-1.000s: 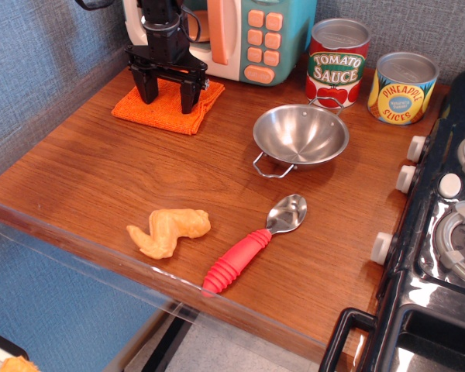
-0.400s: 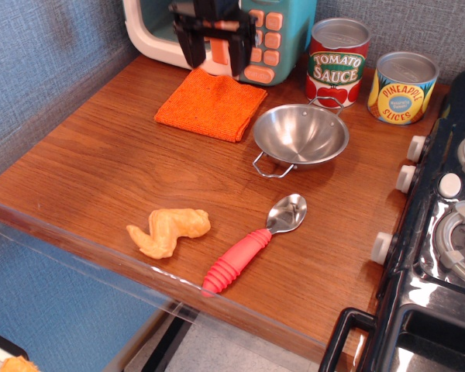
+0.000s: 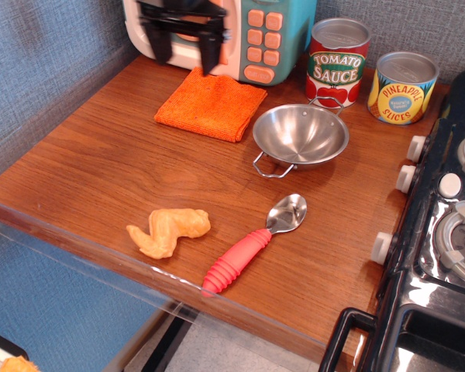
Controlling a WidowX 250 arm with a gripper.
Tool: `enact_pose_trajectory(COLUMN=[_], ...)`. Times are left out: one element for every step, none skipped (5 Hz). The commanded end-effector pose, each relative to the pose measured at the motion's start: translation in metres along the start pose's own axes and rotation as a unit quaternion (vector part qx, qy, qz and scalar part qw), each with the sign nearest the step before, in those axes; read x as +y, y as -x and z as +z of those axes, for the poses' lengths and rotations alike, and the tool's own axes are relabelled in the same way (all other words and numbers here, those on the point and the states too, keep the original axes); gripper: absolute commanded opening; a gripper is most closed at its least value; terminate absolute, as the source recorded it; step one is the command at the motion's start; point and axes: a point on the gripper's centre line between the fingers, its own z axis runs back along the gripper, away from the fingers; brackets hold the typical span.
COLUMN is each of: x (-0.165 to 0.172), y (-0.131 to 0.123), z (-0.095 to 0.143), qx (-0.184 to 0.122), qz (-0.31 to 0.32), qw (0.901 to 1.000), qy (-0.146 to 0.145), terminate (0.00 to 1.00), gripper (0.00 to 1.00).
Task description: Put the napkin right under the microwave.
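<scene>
The bright-orange napkin (image 3: 211, 105) lies flat on the wooden counter, directly in front of the teal and cream microwave (image 3: 275, 35) and just left of the steel bowl (image 3: 301, 136). My black gripper (image 3: 184, 53) hangs above the napkin's far left edge, in front of the microwave door. Its two fingers (image 3: 160, 48) are spread apart with nothing between them. It is blurred by motion and raised clear of the napkin.
A tomato sauce can (image 3: 337, 62) and a pineapple slices can (image 3: 403, 87) stand at the back right. A spoon with a red handle (image 3: 252, 244) and a toy chicken piece (image 3: 168, 230) lie near the front edge. A toy stove (image 3: 446, 232) borders the right side.
The napkin slid right from the back left to the spot in front of the microwave buttons. My gripper let go of it, rose, and has now moved back left.
</scene>
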Motion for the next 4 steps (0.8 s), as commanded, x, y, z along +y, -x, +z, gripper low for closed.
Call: enact_pose_trajectory(x=[0.025,0.031,0.031,0.031], y=[0.065,0.084,0.084,0.084], z=[0.031,0.032,0.032,0.032], qx=[-0.024,-0.006,-0.006,-0.006], qz=[0.001,-0.007,-0.007,-0.007], qw=[0.9994,0.9997,0.9997,0.9997], qy=[-0.024,-0.025,-0.025,-0.025], terminate=[0.0,0.0,0.0,1.0], gripper=[1.0,1.0,1.0,1.0])
